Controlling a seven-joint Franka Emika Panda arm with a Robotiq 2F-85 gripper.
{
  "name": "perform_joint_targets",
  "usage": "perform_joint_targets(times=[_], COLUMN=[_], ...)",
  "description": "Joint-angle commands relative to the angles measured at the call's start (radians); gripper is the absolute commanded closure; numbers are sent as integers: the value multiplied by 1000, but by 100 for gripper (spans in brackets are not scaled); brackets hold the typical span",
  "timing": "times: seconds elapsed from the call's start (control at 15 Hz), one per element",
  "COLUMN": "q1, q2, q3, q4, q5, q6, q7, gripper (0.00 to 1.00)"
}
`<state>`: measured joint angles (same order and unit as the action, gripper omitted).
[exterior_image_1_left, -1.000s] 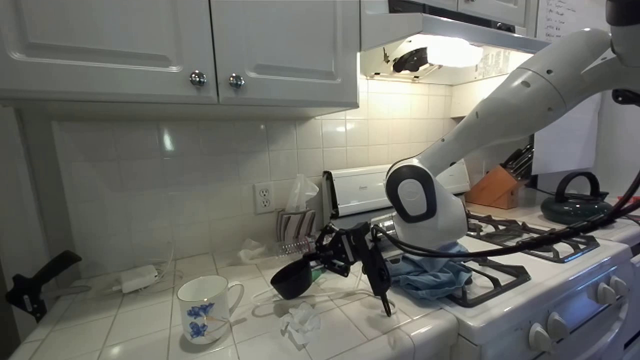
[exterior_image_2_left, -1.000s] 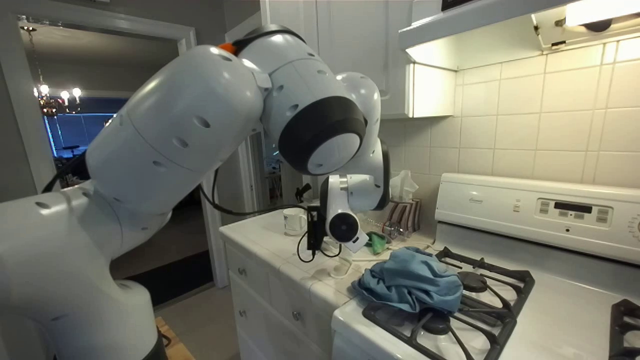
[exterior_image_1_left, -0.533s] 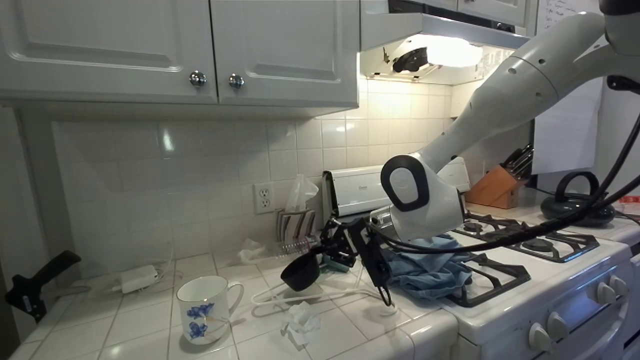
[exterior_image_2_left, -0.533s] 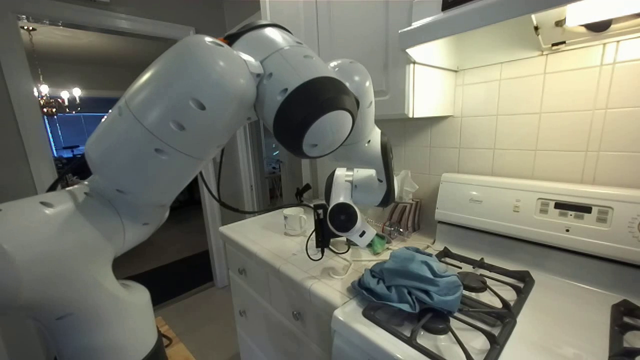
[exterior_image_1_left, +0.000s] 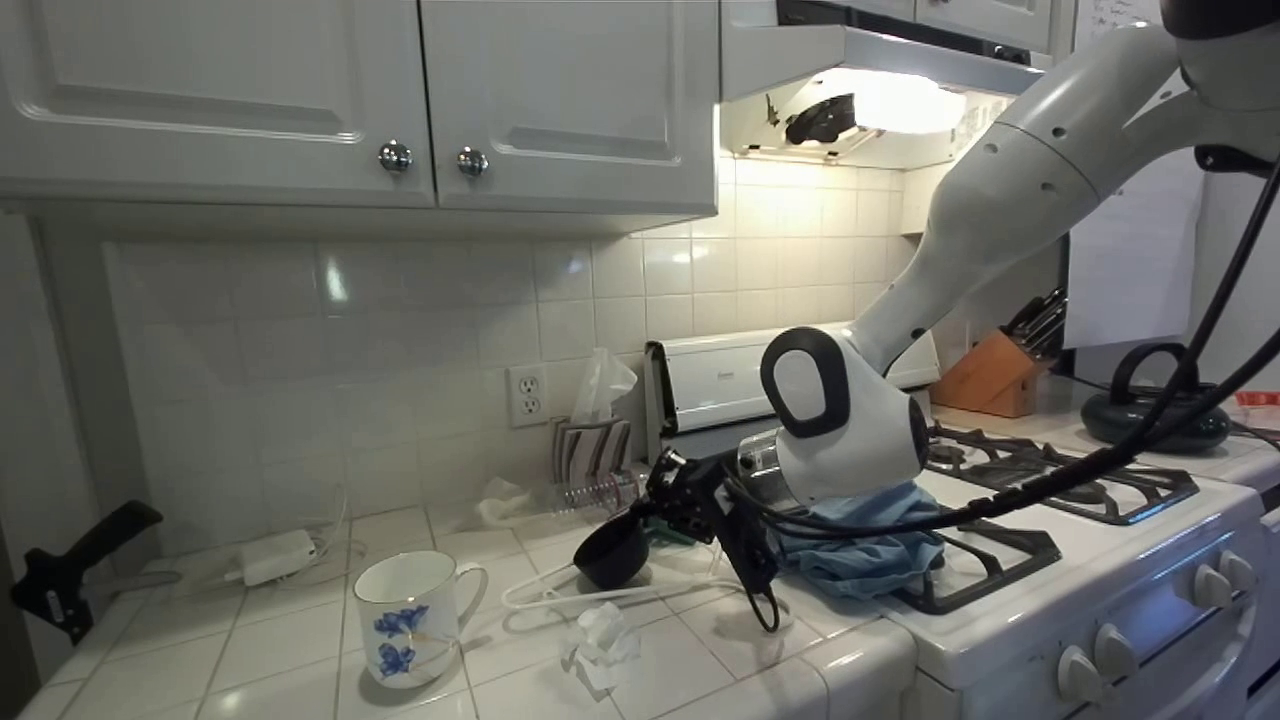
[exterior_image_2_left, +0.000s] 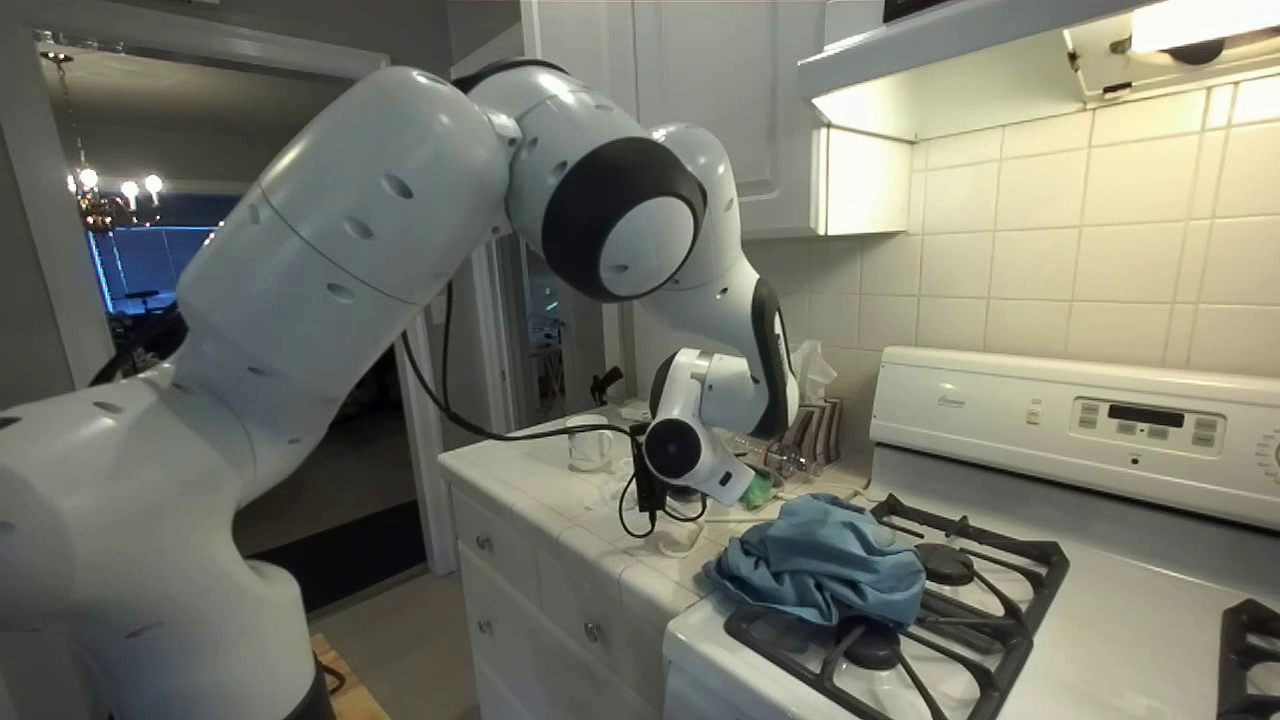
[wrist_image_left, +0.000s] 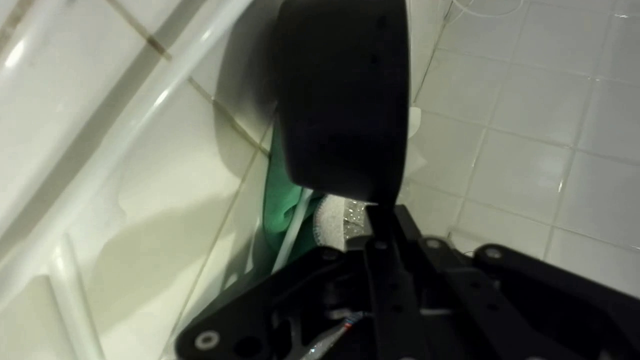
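The gripper (wrist_image_left: 391, 222) is clamped on the thin handle of a black cup (wrist_image_left: 345, 100), its fingers nearly together. In the wrist view the cup's long axis, handle to bowl, runs straight out from the fingertips to the top edge, the handle meeting the bowl near its right side. In an exterior view the bowl points down and left from the grip, tilted, low over the tiled counter (exterior_image_1_left: 520, 665); which way its mouth faces is hard to tell. Beneath it lies a white hanger-shaped frame (exterior_image_1_left: 620, 597), with crumpled paper (exterior_image_1_left: 605, 645) near and a green cloth (wrist_image_left: 282, 200) just beyond. A white mug (exterior_image_1_left: 410, 620), printed with blue flowers, stands upright, handle toward the cup. Farther back, a clear bottle (exterior_image_1_left: 590, 493) lies on its side before a striped tissue box (exterior_image_2_left: 812, 432). A blue cloth (exterior_image_2_left: 820, 560) is heaped on the stove (exterior_image_2_left: 1140, 620), whose back panel (exterior_image_2_left: 1010, 400) bears a small script brand, too faint to read. Handwriting on a wall sheet (exterior_image_1_left: 1105, 18) is equally illegible.
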<state>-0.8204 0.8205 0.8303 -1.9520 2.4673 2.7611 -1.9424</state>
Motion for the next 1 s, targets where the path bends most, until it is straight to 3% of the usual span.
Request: perform_joint_targets(times=[0.0,0.2,0.27,0.33,0.47,0.53,0.6,0.73,0.8,0.87,0.93], q1=[33,35,34,32,29,194,214,360,241,282,472], q2=[0,12,10,8,-11,-158,-170,-244,-185,-232,-326], q3=[-37,-42,-42,-43,-42,-220,-242,-391,-252,-276,-446], q4=[-6,-16,-18,-22,-24,-56,-49,-54,-24,-27,-42], q5=[71,81,75,72,72,43,57,68,77,69,46], q6=[-79,-131,-137,-145,-133,-216,-199,-189,-85,-40,-44], q7=[-71,-74,-62,-58,-47,166,196,324,224,280,448], gripper=[99,99,70,68,55,49,42,28,20,13,6])
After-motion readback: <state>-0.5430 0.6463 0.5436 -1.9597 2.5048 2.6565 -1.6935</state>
